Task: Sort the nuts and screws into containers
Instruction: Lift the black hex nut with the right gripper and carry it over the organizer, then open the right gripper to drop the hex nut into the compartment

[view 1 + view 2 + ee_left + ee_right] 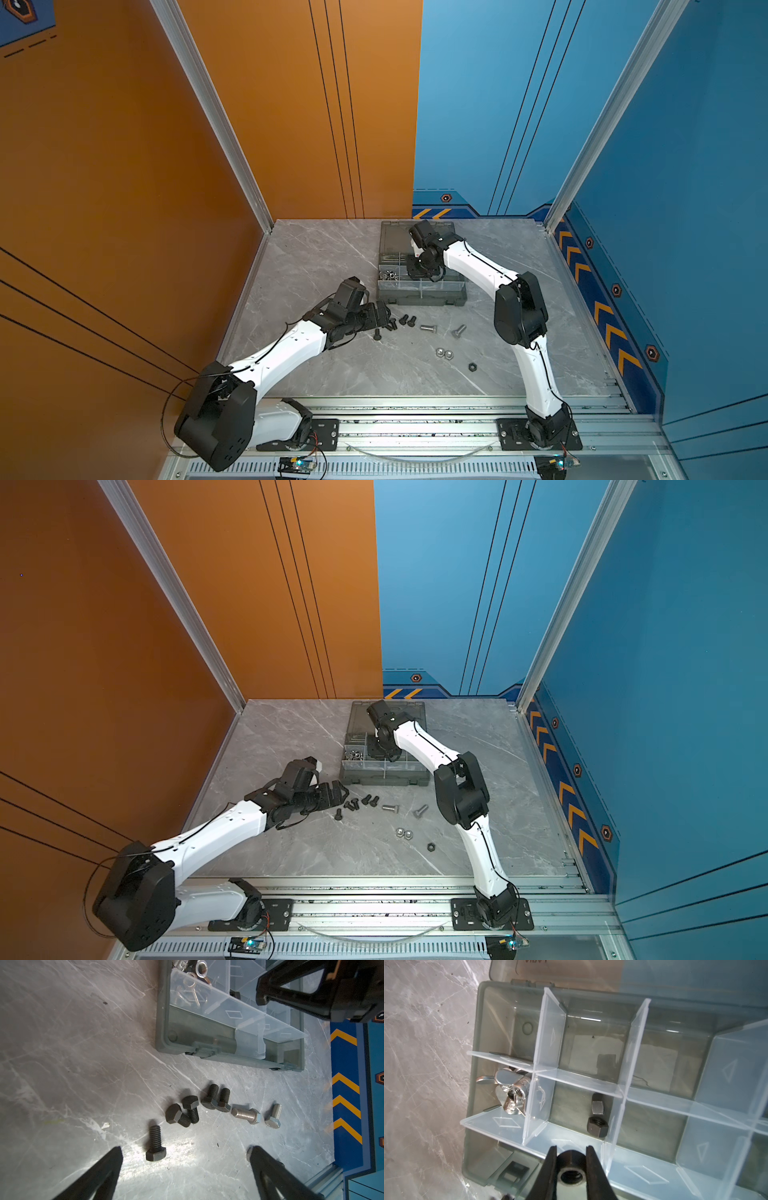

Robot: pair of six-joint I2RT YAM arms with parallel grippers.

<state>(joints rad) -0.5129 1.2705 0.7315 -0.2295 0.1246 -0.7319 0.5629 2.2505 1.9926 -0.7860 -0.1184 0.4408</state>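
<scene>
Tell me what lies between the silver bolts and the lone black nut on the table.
Two silver hex nuts, side by side, lie between the silver bolts and the lone black nut. Nothing else sits in that stretch; both top views show it.

No complete word, brand or number is legible.

Smoky translucent hinged lid (571, 972) of the dark grey plastic organiser case (475, 1084): a fragment of dark printed lettering (535, 961) at the frame edge, cut off and inverted — unreadable.

Translucent plastic dividers (550, 1014): embossed outline marks only, among them a diamond (506, 1122) and a triangle (553, 1037).

Dark blue wall band (592, 291) along the table's right side: a row of orange chevrons (603, 311) and dark hexagon emblems (616, 290) — present in both top views. Two further orange chevrons (432, 214) stand on the back wall strip.
</scene>
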